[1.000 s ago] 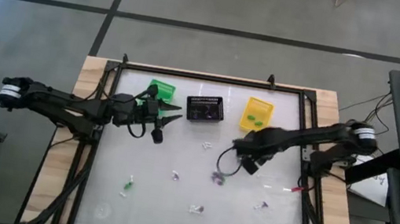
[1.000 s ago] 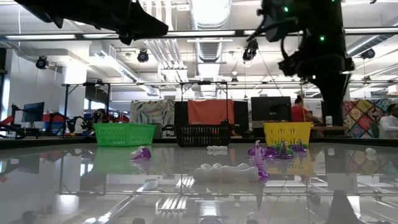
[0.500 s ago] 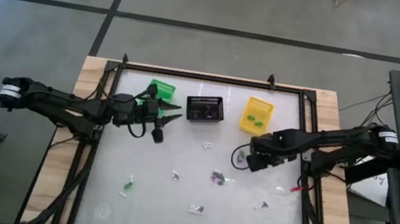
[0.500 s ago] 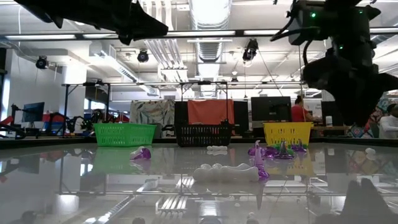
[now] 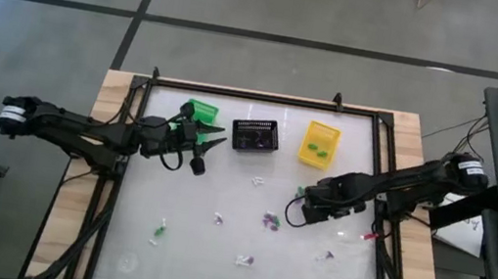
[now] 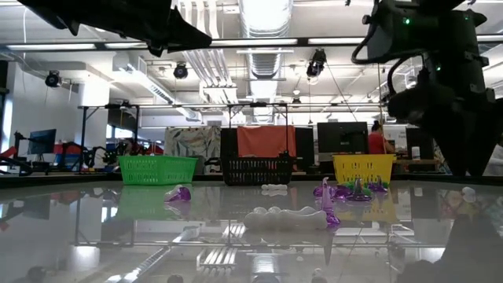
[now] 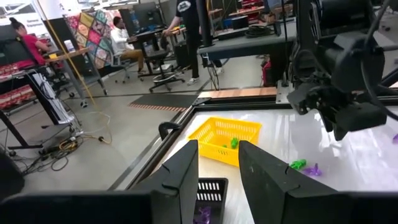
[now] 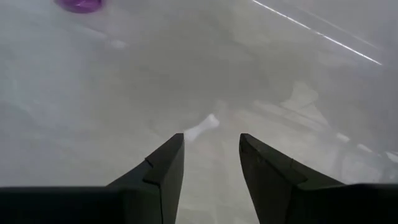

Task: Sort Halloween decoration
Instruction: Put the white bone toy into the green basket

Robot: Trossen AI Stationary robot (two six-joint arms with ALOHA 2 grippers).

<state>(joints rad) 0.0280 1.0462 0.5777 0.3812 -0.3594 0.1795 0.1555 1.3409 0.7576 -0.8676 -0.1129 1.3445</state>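
The trinkets [image 5: 268,222] lie scattered over the middle and near part of the table [image 5: 209,272]: a purple-and-green cluster at the centre, a white piece [image 5: 257,180] nearer the baskets, others apart toward the near edge [image 5: 244,260]. Two green ones already sit in the yellow basket [image 5: 319,142]; the black basket [image 5: 254,135] and the green basket [image 5: 199,112] stand beside it along the far side.

The right gripper [image 5: 300,210] has just changed most. A second ago it hung near the yellow basket with its jaws narrower; it has since shifted a little and dropped low just right of the central cluster, jaws now parted and empty. Its wrist view shows a small white trinket [image 8: 202,129] on the glass just ahead of the fingers [image 8: 165,168], not yet between them (a purple one [image 8: 78,5] lies farther off). I judge a drop-off is done and the next pick is starting.

The left gripper [image 5: 195,166] has stayed by the green basket, half open, holding nothing visible.
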